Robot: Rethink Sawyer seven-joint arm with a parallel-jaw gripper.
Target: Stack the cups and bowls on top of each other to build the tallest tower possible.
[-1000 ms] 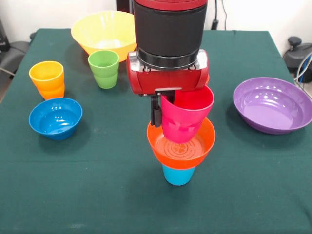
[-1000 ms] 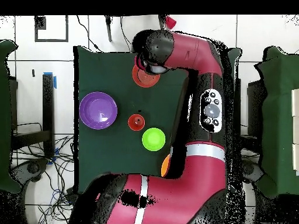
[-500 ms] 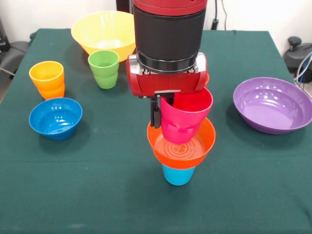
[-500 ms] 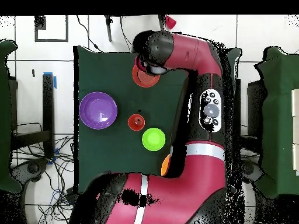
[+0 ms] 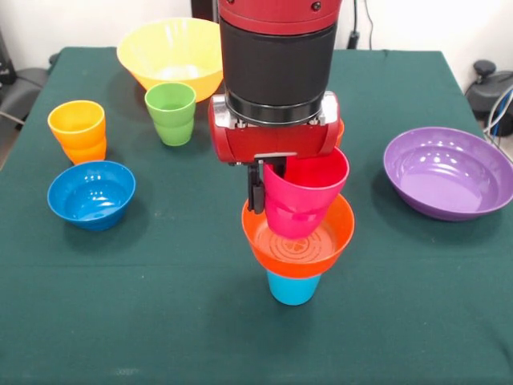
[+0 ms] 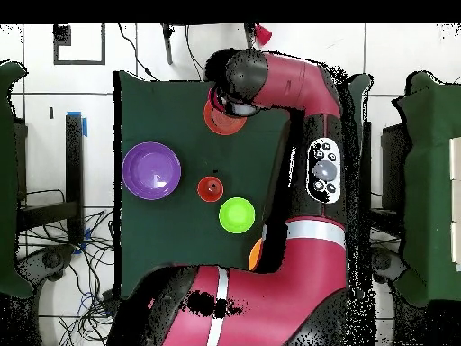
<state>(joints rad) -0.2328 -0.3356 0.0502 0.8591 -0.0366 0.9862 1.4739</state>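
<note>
Centrally, a magenta cup (image 5: 304, 196) is gripped at its rim by the end effector (image 5: 258, 186), one dark finger (image 5: 255, 188) seen outside its wall. It is held upright just above an orange bowl (image 5: 298, 241), which is borne on a light blue cup (image 5: 292, 289) on the green tabletop (image 5: 160, 305). No writing or brand can be read on anything.

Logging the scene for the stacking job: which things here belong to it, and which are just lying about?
Job: gripper, magenta cup, orange bowl, light blue cup, blue bowl, yellow bowl, purple bowl, green cup, orange cups.

Lying about: cables beside the table.
</note>
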